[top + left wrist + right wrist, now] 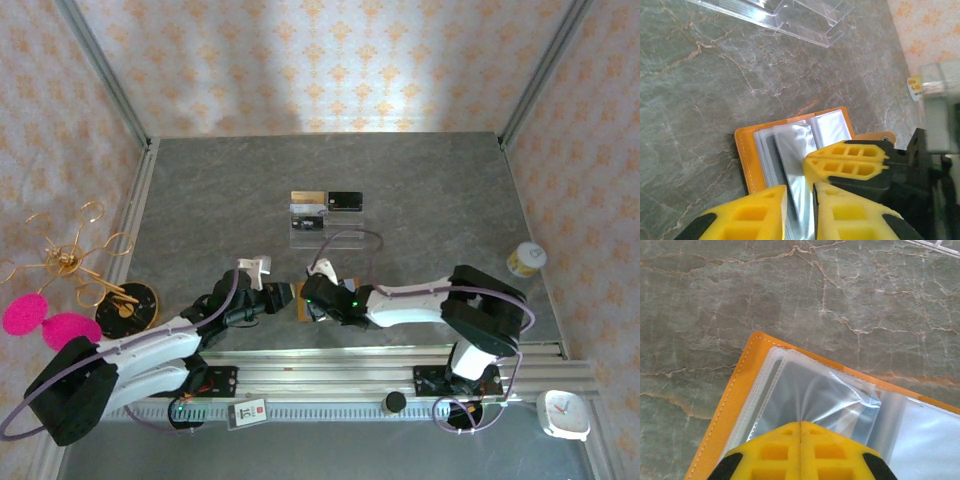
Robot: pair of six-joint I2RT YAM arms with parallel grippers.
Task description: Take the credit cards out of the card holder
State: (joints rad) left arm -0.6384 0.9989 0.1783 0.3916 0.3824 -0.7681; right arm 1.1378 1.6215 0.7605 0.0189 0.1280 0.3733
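The tan-orange card holder (301,312) lies open on the table between my two grippers, its clear plastic leaves fanned out (742,155) (735,390). My right gripper (801,423) (312,298) is shut, pinching the corner of one clear leaf so that it puckers. My left gripper (799,189) (285,297) hovers part open above a silver-grey credit card (795,170) in that leaf. The right gripper's yellow fingers (845,160) sit just beyond the left ones. A gold card (306,197), a black card (345,201) and a silver-white card (307,211) rest on the acrylic stand.
The clear acrylic tiered stand (327,233) (790,17) stands behind the card holder, mid-table. A yellow-and-white cup (525,259) is at the right edge. A gold wire ornament (70,262) with pink pads sits at the table's left edge. A white clock (563,414) lies near right.
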